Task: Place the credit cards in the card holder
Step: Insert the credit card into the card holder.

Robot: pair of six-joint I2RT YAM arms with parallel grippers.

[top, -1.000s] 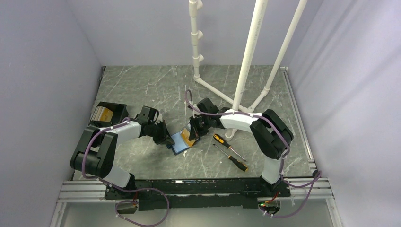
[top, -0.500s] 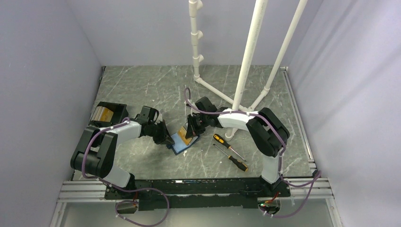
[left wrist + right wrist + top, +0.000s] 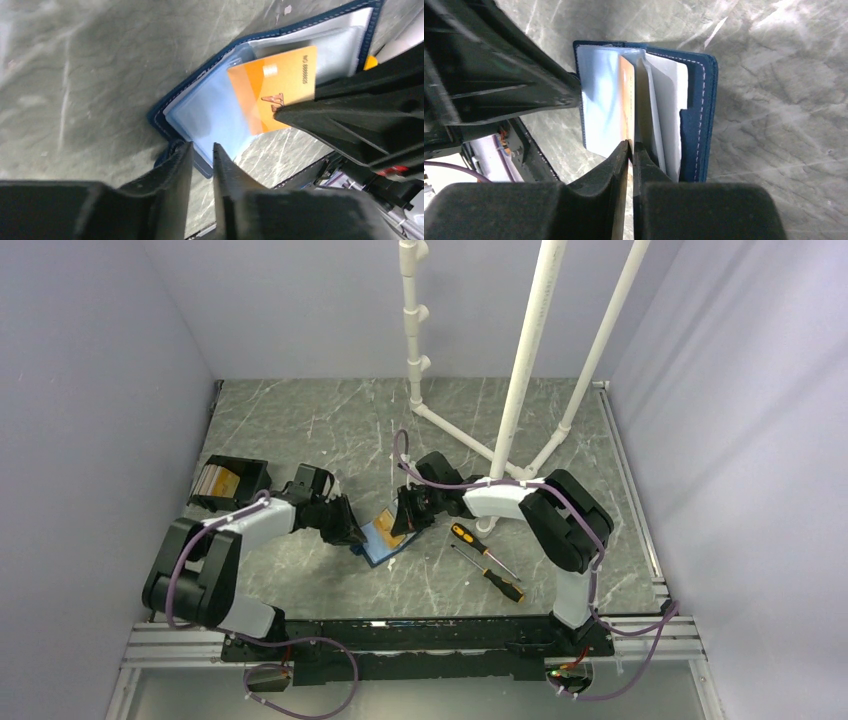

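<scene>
Card holder is showing navy-blue covers with pale stitching and light blue sleeves. Card is showing orange-yellow, seemingly with a paler patch. Table is displaying grey-green, white-veined marbling. Screwdrivers are showing orange-and-black handles.

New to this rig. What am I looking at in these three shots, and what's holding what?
Two robot arms are bolted at the near edge of a table. The overhead shot looks down from behind them. The other two come from a camera on each wrist, so the black wedges are that arm's own fingers. On the table are an open blue card holder, two orange-handled screwdrivers, a black box and a white pipe frame. The right gripper pinches an orange credit card partly inside a clear sleeve. The left gripper sits at the holder's edge, jaws nearly together; whether it grips is unclear.
</scene>
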